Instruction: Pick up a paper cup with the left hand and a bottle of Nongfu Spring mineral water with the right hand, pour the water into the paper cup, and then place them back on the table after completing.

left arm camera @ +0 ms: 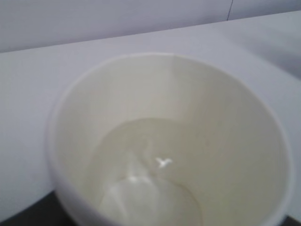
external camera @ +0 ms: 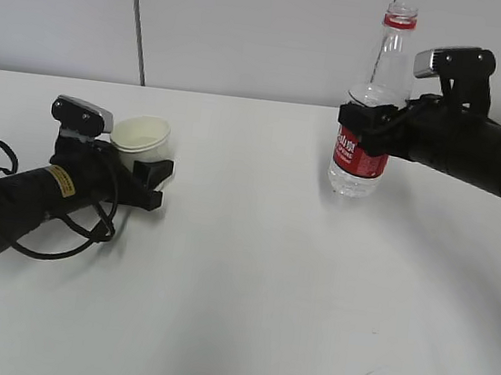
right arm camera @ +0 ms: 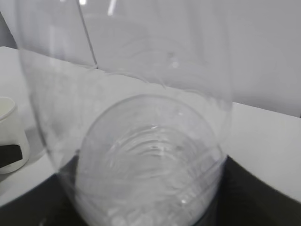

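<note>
- The paper cup [external camera: 141,143] is sitting upright on the white counter [external camera: 239,278] at the left of the exterior view, with the jaws of the left hand [external camera: 146,179] lying around its lower body.
- In the left wrist view the cup [left arm camera: 169,141] is filling nearly the whole frame, and a shallow pool of clear water [left arm camera: 150,183] is showing in its bottom (one small bright glint is sitting on the surface).
- The jaws of the left hand are standing on either side of the cup; whether they are pressing on it, I cannot tell.
- The bottle [external camera: 374,111] is being held upright at the upper right of the exterior view, uncapped, with a red ring at its neck and a red label low on its body.
- Whether its base is on the counter or above it, I cannot tell.
- The right hand [external camera: 368,124] is reaching in from the right edge, its jaws clamped on the bottle over the upper part of the label.
- In the right wrist view the clear bottle [right arm camera: 141,141] is taking up most of the frame, and the cup [right arm camera: 10,134] is peeking in at the left edge.
- Cup and bottle are staying well apart.
</note>
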